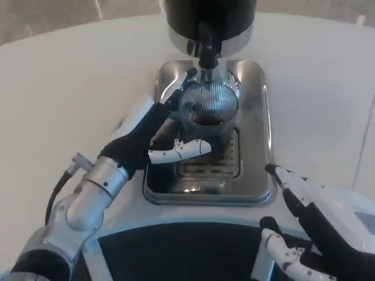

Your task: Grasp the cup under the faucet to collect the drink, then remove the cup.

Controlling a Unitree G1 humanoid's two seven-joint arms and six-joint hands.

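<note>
A clear ribbed cup point(206, 112) with dark drink in it is held above the steel drip tray point(255, 126), right under the black faucet point(206, 54) of the dispenser. My left hand point(153, 132) wraps the cup's left side, fingers behind it and thumb across its front. My right hand point(313, 234) lies at the lower right, off the tray, fingers apart and holding nothing.
The black and chrome dispenser body point(210, 20) rises at the top centre over the tray. A slotted grate point(206, 168) sits in the tray's front half. White table point(70, 88) spreads left and right. A dark panel point(176, 252) lies along the near edge.
</note>
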